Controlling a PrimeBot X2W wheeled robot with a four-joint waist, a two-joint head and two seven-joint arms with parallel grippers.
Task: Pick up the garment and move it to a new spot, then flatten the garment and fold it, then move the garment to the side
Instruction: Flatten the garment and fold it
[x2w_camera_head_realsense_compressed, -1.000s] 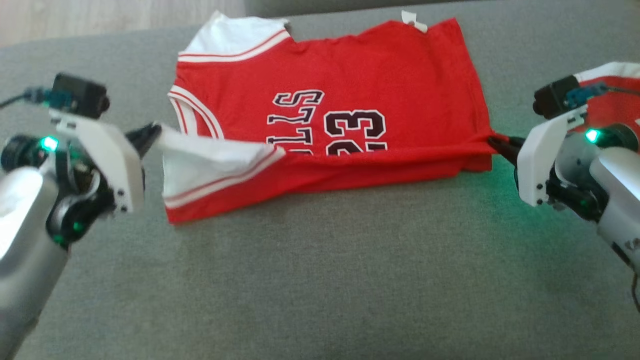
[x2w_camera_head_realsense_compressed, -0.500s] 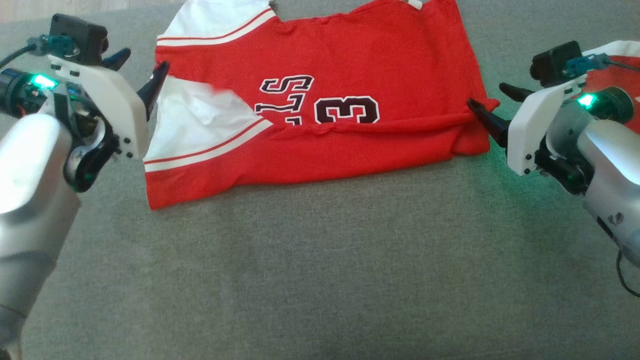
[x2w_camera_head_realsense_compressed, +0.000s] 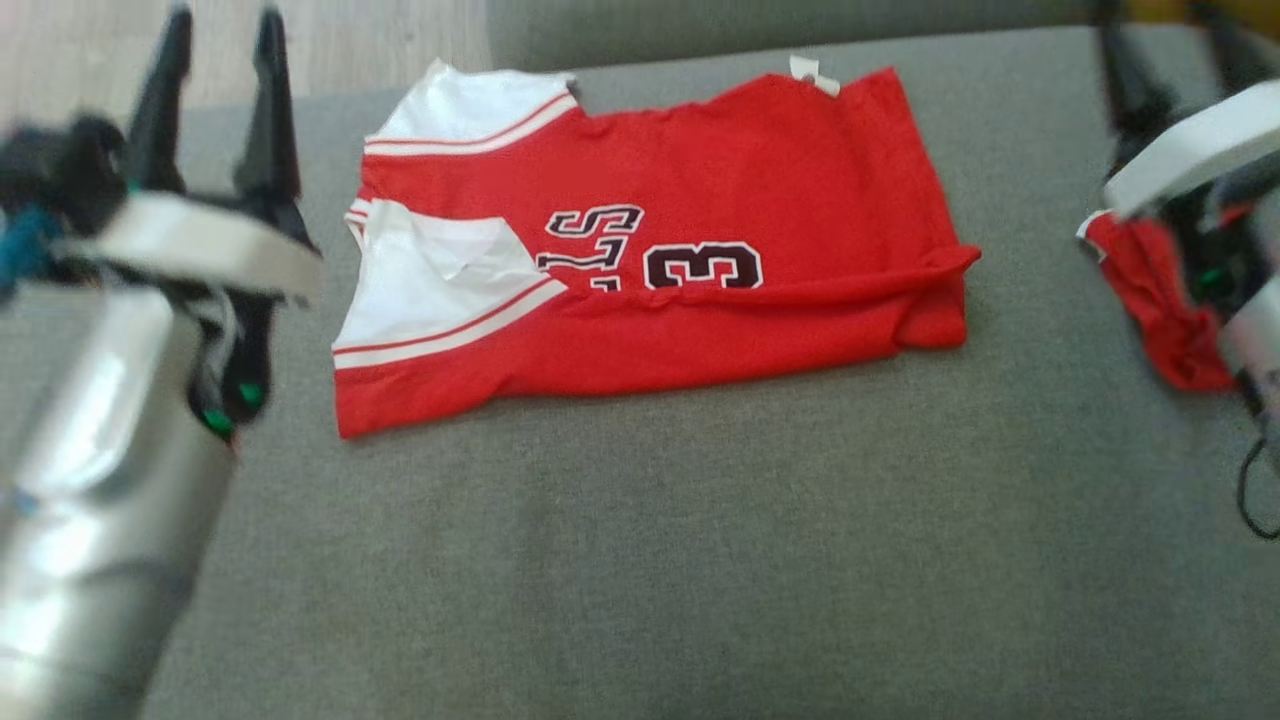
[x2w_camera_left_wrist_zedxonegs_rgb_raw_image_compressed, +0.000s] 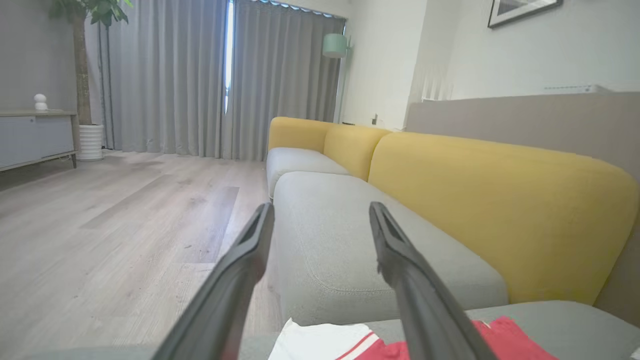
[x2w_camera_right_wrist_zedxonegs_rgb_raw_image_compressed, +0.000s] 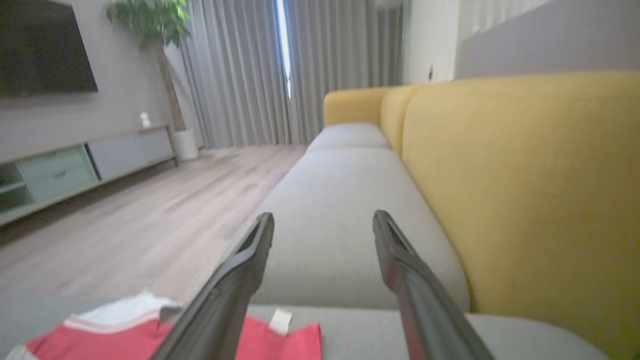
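Observation:
The red jersey (x2w_camera_head_realsense_compressed: 700, 180) with white sleeves and dark lettering lies folded on the grey sofa seat (x2w_camera_head_realsense_compressed: 640, 560), its near half turned up over the number. My left gripper (x2w_camera_head_realsense_compressed: 222, 20) is raised at the upper left, left of the jersey, open and holding nothing. My right gripper (x2w_camera_head_realsense_compressed: 1170, 25) is blurred at the upper right, clear of the cloth. In the left wrist view my left gripper (x2w_camera_left_wrist_zedxonegs_rgb_raw_image_compressed: 321, 207) is open above the jersey's edge (x2w_camera_left_wrist_zedxonegs_rgb_raw_image_compressed: 505, 335). The right wrist view shows my right gripper (x2w_camera_right_wrist_zedxonegs_rgb_raw_image_compressed: 322, 217) open above the jersey (x2w_camera_right_wrist_zedxonegs_rgb_raw_image_compressed: 100, 335).
Another red garment (x2w_camera_head_realsense_compressed: 1165, 310) lies crumpled at the right, under my right arm. A yellow backrest (x2w_camera_left_wrist_zedxonegs_rgb_raw_image_compressed: 500, 200) runs along the sofa's right side. Wooden floor (x2w_camera_left_wrist_zedxonegs_rgb_raw_image_compressed: 100, 225) lies beyond the seat's left end.
Both grippers have let go of the jersey's folded edge, opened, and lifted away with their fingers now pointing forward. The folded half stays lying on the jersey. The camera has shifted.

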